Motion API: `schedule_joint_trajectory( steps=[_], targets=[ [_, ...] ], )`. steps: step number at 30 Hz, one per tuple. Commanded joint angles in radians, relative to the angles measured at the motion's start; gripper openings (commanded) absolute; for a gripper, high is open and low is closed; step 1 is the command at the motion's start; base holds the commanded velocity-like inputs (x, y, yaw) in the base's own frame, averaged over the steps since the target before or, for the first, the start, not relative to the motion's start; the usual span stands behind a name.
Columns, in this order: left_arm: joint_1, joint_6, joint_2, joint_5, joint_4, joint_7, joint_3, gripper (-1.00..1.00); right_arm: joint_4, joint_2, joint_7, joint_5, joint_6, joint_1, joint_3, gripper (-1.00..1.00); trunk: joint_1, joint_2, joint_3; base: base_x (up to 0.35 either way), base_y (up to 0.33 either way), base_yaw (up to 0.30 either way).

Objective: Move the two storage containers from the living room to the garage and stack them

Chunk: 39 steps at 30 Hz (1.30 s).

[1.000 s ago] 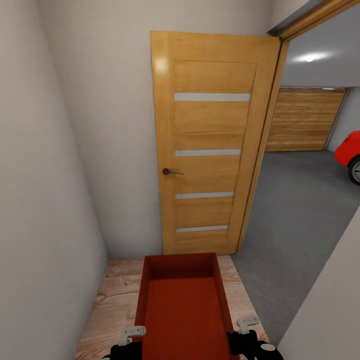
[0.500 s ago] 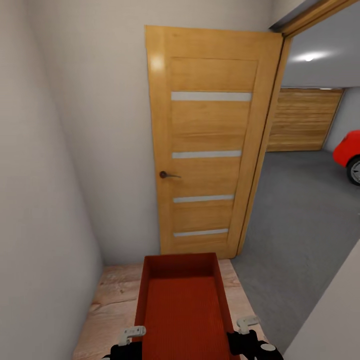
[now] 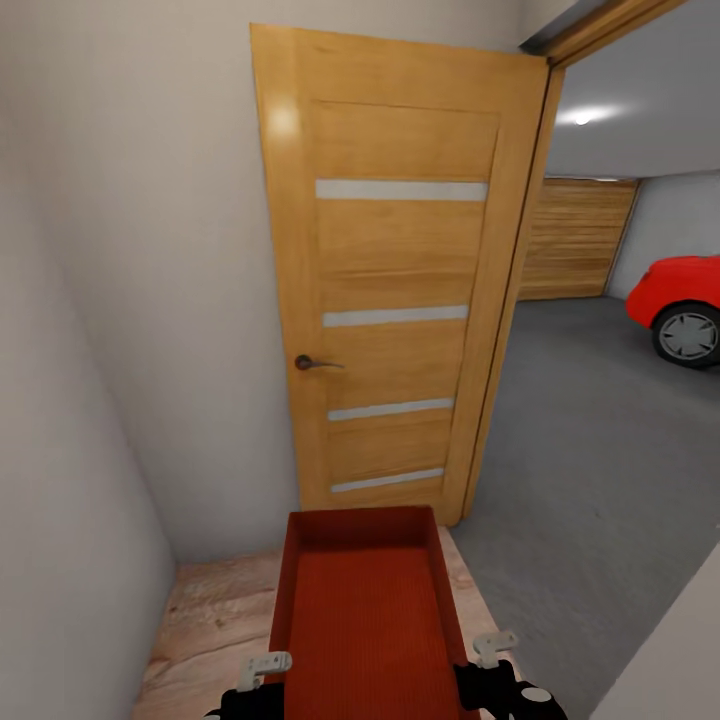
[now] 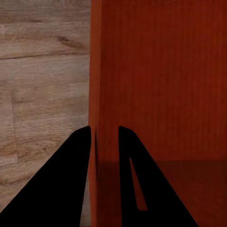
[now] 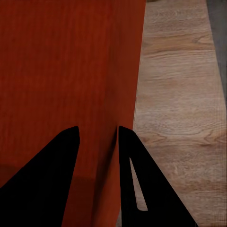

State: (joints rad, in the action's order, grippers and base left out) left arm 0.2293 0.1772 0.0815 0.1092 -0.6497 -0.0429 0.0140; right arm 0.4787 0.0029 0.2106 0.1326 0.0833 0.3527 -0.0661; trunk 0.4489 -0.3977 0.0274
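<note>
One orange-red storage container (image 3: 360, 610) hangs low in front of me, open top up, above the light wood plank floor (image 3: 210, 620). My left gripper (image 3: 262, 668) is shut on its left side wall and my right gripper (image 3: 493, 648) on its right side wall. In the left wrist view the left gripper (image 4: 104, 128) straddles the thin wall of the container (image 4: 161, 85). The right wrist view has the right gripper (image 5: 97, 128) pinching the opposite wall of the container (image 5: 61, 71). Beyond the open doorway lies the garage's dark grey floor (image 3: 600, 450).
A light wooden door (image 3: 400, 280) stands open straight ahead against a white wall. Another white wall (image 3: 80, 400) runs close along my left. The doorway opens at the right. A red car (image 3: 680, 300) and a slatted wooden garage door (image 3: 575, 240) are farther in.
The whole picture has shifted: the door looms larger and further left, and more of the red car and garage floor shows. The container stays held the same way.
</note>
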Motion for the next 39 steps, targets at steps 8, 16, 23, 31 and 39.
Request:
schedule_joint_trajectory(
  steps=[8,16,23,31,39],
  targets=[
    [0.001,-0.030,-0.023,-0.002,-0.004,0.051,-0.078,-1.00,0.000,0.000,0.058,0.007,0.006,0.000,-0.003,-1.00,0.001,-0.002,0.002,0.268,0.228,-0.002],
    [0.001,-0.031,-0.022,-0.002,-0.004,0.051,-0.078,-1.00,0.000,0.000,0.058,0.007,0.007,0.000,-0.003,-1.00,0.001,-0.002,0.002,0.234,0.199,-0.006],
    [0.001,-0.031,-0.022,-0.002,-0.004,0.051,-0.080,-1.00,0.000,0.000,0.058,0.007,0.007,0.000,-0.003,-1.00,0.001,-0.002,0.002,0.026,0.022,-0.217],
    [0.001,-0.031,-0.023,-0.002,-0.004,0.051,-0.080,-1.00,0.000,0.000,0.058,0.007,0.007,0.000,-0.003,-1.00,0.001,-0.002,0.002,0.001,0.001,-0.274],
    [0.001,-0.031,-0.023,-0.002,-0.004,0.051,-0.080,-1.00,0.000,0.000,0.058,0.007,0.007,0.000,-0.003,-1.00,0.001,-0.002,0.002,0.000,0.000,-0.276]
  ],
)
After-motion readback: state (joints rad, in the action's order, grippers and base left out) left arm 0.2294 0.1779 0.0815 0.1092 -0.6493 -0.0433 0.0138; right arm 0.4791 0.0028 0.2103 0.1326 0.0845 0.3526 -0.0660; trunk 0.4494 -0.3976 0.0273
